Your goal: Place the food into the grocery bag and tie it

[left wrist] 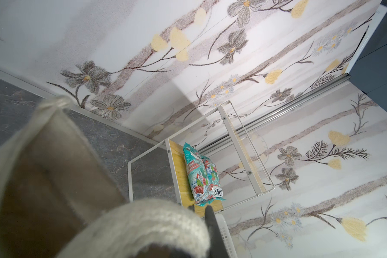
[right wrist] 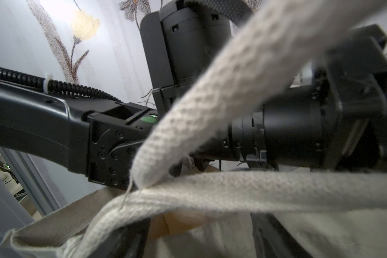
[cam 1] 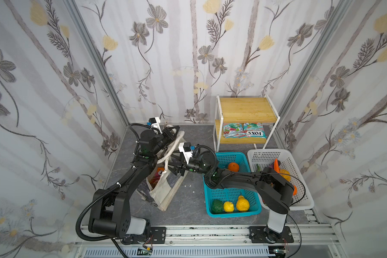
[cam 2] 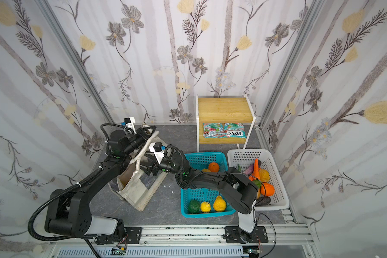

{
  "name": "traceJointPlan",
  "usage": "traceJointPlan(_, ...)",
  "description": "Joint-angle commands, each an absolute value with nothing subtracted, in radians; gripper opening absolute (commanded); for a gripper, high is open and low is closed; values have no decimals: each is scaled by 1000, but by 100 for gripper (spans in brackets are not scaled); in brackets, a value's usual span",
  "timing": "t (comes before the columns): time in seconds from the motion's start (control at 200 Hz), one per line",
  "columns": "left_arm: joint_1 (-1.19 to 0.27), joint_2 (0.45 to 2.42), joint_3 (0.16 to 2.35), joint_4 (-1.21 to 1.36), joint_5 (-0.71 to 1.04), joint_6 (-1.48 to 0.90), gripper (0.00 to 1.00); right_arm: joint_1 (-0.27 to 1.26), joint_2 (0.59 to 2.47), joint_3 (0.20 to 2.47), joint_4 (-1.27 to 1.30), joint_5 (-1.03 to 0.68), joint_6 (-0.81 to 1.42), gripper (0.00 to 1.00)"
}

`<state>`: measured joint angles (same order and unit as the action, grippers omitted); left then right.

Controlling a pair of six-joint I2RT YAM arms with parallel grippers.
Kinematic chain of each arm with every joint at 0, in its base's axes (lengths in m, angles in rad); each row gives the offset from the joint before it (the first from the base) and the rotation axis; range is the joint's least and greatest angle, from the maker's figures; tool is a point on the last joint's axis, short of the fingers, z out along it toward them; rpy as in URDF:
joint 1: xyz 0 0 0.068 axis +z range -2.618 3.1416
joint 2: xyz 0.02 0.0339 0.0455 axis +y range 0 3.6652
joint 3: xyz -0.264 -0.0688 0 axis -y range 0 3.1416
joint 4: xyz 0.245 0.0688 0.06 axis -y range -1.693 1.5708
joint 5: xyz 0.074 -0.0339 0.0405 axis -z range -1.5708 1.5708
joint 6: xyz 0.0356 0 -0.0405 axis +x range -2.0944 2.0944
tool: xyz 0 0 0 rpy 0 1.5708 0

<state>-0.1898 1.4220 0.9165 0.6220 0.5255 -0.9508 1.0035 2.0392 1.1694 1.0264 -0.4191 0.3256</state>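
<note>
The cream grocery bag (cam 1: pixel 163 192) (cam 2: pixel 136 194) stands open on the grey floor left of centre, and something orange (cam 1: pixel 159 173) shows inside it. My left gripper (cam 1: pixel 172 132) (cam 2: pixel 148 131) (left wrist: pixel 199 208) is above the bag's far end, shut on one loop handle (left wrist: pixel 143 220), which it holds up. My right gripper (cam 1: pixel 174 170) (cam 2: pixel 149 169) (right wrist: pixel 203 232) is at the bag's mouth. Its jaws are wide apart, and the other handle (right wrist: pixel 232 192) runs across them. More food lies in two baskets and on a shelf.
A teal basket (cam 1: pixel 230 156) holds an orange (cam 1: pixel 233 166), a green fruit (cam 1: pixel 217 206) and two yellow ones. A white basket (cam 1: pixel 264 154) with a carrot (cam 1: pixel 276 164) sits under my right arm. Two snack packets (cam 1: pixel 244 130) (left wrist: pixel 201 178) lie on the wooden shelf (cam 1: pixel 246 109).
</note>
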Motion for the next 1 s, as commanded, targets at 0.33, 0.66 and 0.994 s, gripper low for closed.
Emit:
traceJointPlan(0.33,-216,1332,819,703,396,-900,0,1012,2086,1262,1185,-446,402,53)
traceJointPlan(0.66,-214,1338,817,701,389,-889,0,1014,2080,1233,1254,-457,462,45)
traceJointPlan(0.994,-235,1363,823,701,363,-796,0,1014,2060,1210,1285,-435,460,46)
